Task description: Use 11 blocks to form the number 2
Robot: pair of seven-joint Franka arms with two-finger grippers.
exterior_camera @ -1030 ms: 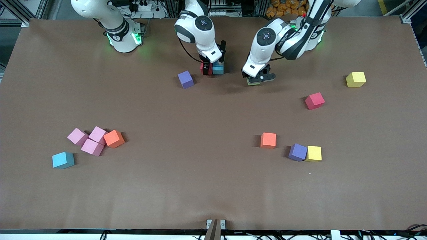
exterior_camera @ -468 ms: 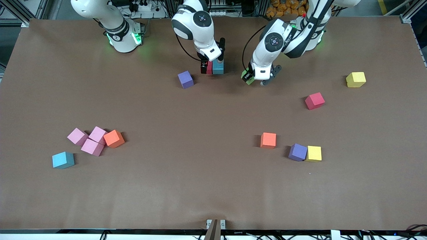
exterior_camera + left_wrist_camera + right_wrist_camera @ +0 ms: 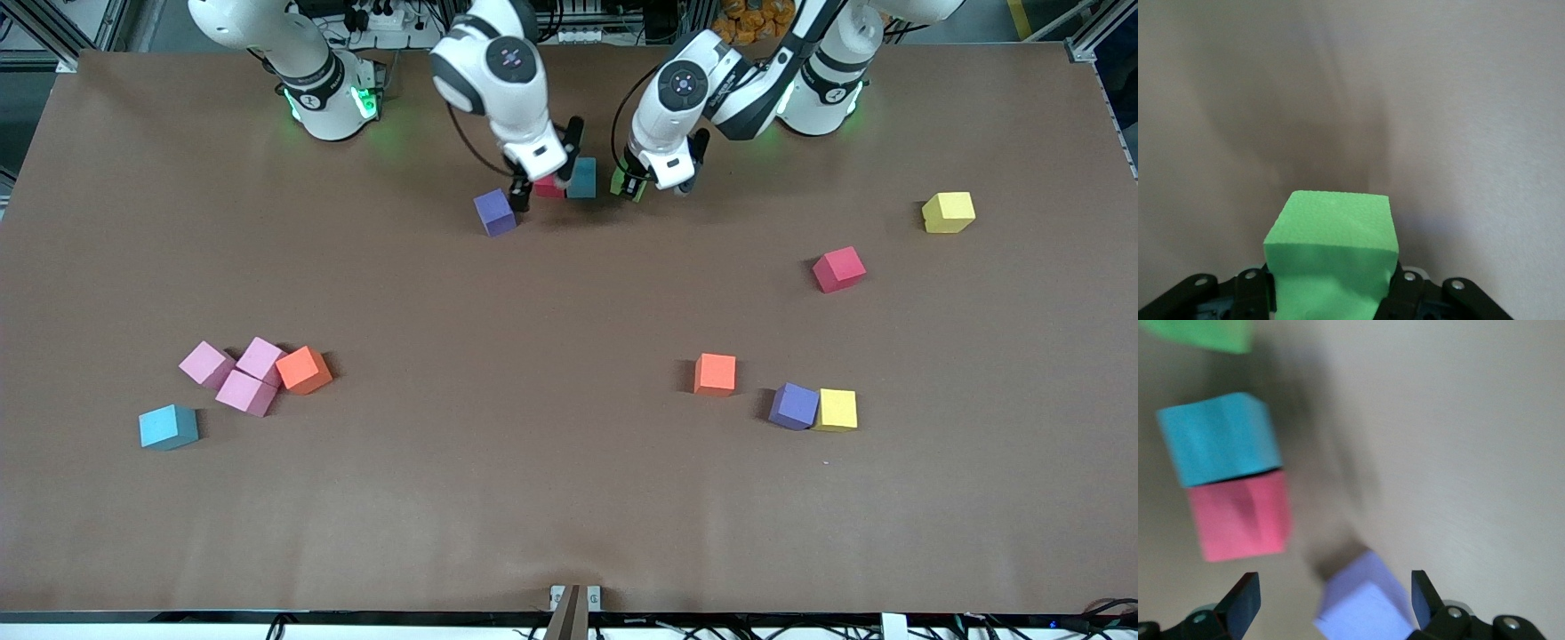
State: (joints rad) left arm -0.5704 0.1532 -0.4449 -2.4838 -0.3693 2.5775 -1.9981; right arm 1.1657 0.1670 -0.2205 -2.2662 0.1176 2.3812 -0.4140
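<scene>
Left gripper [image 3: 642,185]: clamped on a small matte green foam cube [image 3: 1331,257], held up off the brown table [image 3: 569,498], beside the light blue cube of the pair.
Right gripper [image 3: 542,169]: jaws spread wide and holding nothing, over the gap between the purple cube and the red cube.
Placed pair: a red foam cube [image 3: 548,187] and a light blue foam cube [image 3: 582,177] sit side by side, touching, near the robots' bases; the light blue one is toward the left arm's end.
Purple foam cube [image 3: 494,212]: on the table just beside the pair, toward the right arm's end, a little nearer the front camera.
Loose blocks, left arm's end: a yellow cube [image 3: 949,212], a second red cube [image 3: 838,269], an orange cube [image 3: 716,374], then a second purple cube [image 3: 794,406] touching a second yellow cube [image 3: 837,410].
Loose blocks, right arm's end: three pink cubes [image 3: 238,375] bunched together, a second orange cube [image 3: 304,370] against them, a second light blue cube [image 3: 167,427] apart and nearer the front camera.
</scene>
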